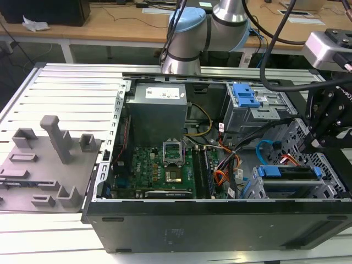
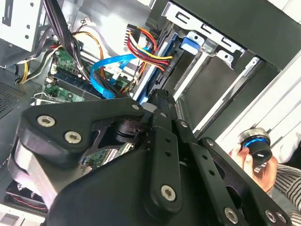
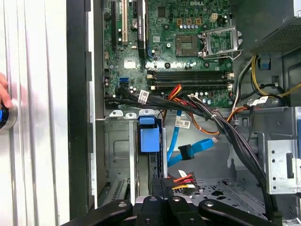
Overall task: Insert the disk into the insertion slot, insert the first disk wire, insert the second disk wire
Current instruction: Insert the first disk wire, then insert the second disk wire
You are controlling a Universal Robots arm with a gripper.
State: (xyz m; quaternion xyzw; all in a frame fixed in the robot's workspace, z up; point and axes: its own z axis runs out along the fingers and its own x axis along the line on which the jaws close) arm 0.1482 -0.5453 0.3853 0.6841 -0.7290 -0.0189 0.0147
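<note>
Wooden desks (image 1: 110, 25) stood behind a ribbed aluminium table (image 1: 66, 88) in the exterior view. On the table an open black computer case (image 1: 220, 225) lay beside a matte grey moulded fixture (image 1: 58, 137). The disk (image 1: 289, 171), framed in glossy blue plastic, sat in the insertion slot (image 1: 330, 188) of perforated sheet metal. The black gripper (image 1: 308, 144) hung just above it, and the thin second disk wire (image 1: 263, 149) looped nearby.

In the second wrist view the gripper (image 2: 159, 96), made of bolted black links, had its tip at the disk (image 2: 188, 44) edge, close under a red, yellow and black wire bundle (image 2: 146, 52). The second disk wire (image 2: 108, 70) curved beside them. A hand (image 2: 244, 157) rested on a blue-ringed knob (image 2: 257, 149).

In the first wrist view the gripper (image 3: 162, 184) was apart from the bundle's dark plug below the disk (image 3: 149, 139). It was shut. The second disk wire (image 3: 175, 136) ended apart from the disk.
</note>
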